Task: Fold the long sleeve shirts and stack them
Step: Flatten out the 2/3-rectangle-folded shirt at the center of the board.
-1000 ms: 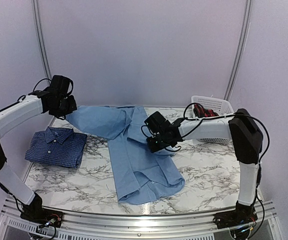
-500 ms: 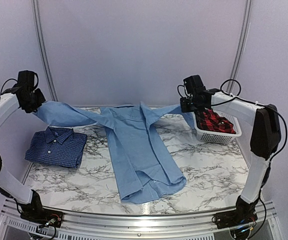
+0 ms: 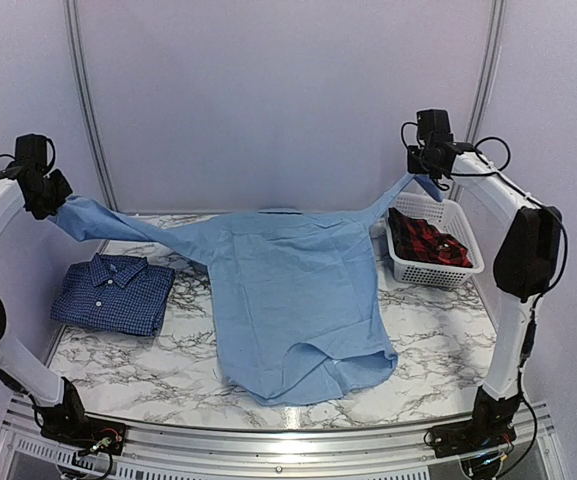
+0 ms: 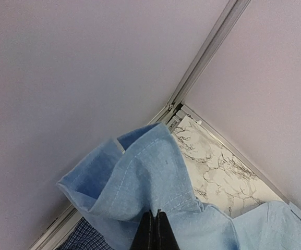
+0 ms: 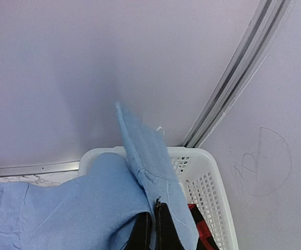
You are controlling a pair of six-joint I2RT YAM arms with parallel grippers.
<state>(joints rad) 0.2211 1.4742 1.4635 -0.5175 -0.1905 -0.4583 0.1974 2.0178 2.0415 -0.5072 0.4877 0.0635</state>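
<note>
The light blue shirt (image 3: 293, 290) hangs spread between both arms, its hem resting on the marble table (image 3: 438, 340). My left gripper (image 3: 46, 200) is raised at the far left, shut on the left sleeve cuff (image 4: 140, 182). My right gripper (image 3: 430, 172) is raised at the far right, shut on the right sleeve cuff (image 5: 150, 156). In the wrist views each gripper, left (image 4: 155, 214) and right (image 5: 154, 204), pinches blue cloth. The dark blue checked shirt (image 3: 113, 292) lies folded on the table's left side; a corner shows in the left wrist view (image 4: 85, 240).
A white plastic basket (image 3: 438, 272) with a red plaid cloth (image 3: 426, 243) stands at the back right under the right sleeve; it also shows in the right wrist view (image 5: 207, 182). Grey walls with metal corner rails (image 3: 83, 90) close in the back.
Both grippers have risen and moved outward with the sleeve cuffs. The light blue shirt has lifted and stretched wide, its body now flat and open rather than bunched.
</note>
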